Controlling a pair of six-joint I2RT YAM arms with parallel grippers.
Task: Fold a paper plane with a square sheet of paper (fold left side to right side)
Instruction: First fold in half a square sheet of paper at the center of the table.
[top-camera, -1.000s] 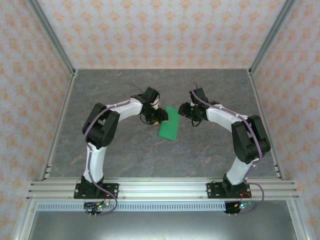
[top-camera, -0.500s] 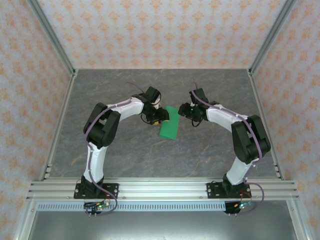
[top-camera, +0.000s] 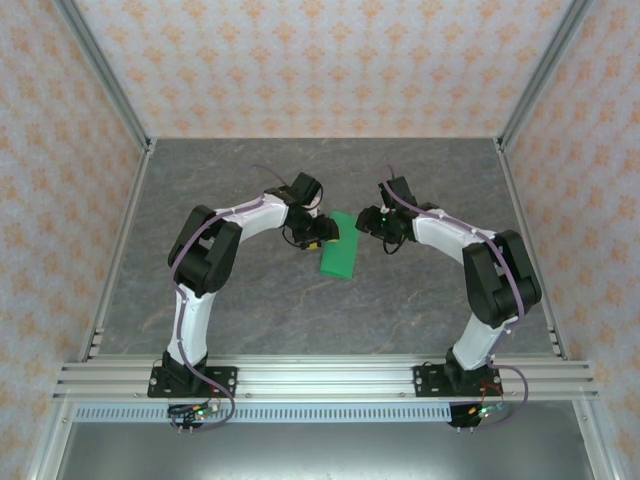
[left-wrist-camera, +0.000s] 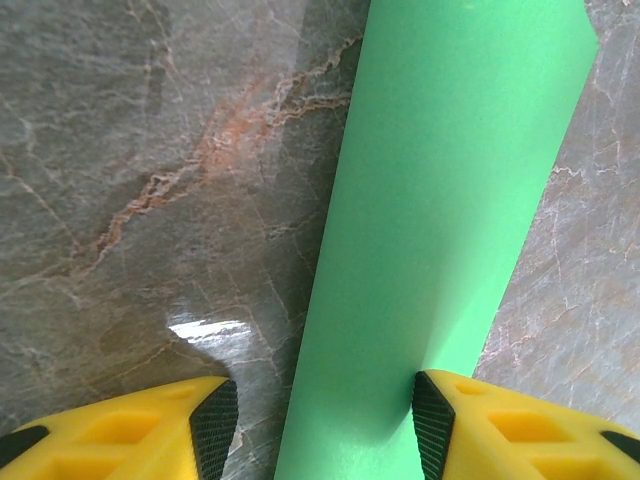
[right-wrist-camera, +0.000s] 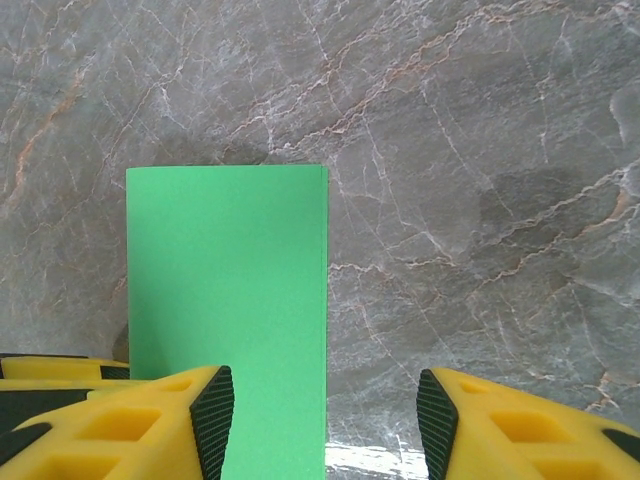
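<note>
From above, the thin bright green sheet of paper (top-camera: 337, 251) lies folded into a narrow rectangle at the middle of the grey marbled table (top-camera: 250, 300). The left gripper (top-camera: 322, 236) is at its left edge, and the right gripper (top-camera: 368, 222) is just beside its far right corner.

In the left wrist view the green sheet of paper (left-wrist-camera: 450, 200) runs away as a plain smooth strip. Its left edge lies between the parted jaws of the left gripper (left-wrist-camera: 325, 425), the right finger over the sheet.

In the right wrist view the sheet (right-wrist-camera: 225, 300) is a crisp, flat rectangle. The right gripper (right-wrist-camera: 322, 425) stands with jaws apart, straddling the sheet's right edge.

Compared with a second ago, the paper has not shifted and the left wrist has nudged slightly rightward.
</note>
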